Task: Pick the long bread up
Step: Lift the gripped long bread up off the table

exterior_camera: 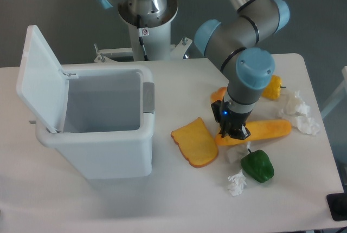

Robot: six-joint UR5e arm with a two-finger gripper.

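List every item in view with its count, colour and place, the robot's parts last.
long bread: 1, orange-yellow, right of centre, left end lifted.
toast slice: 1, orange-yellow, left of the long bread's near end.
green pepper: 1, green, in front of the long bread.
yellow pepper: 1, yellow, behind the arm.
orange item: 1, mostly hidden behind the arm.
crumpled tissues: several, white, right edge and by the green pepper.
bin: 1, white, lid open, left.
table: 1, white.
claw: 1, black, at the long bread's left end; closure unclear.
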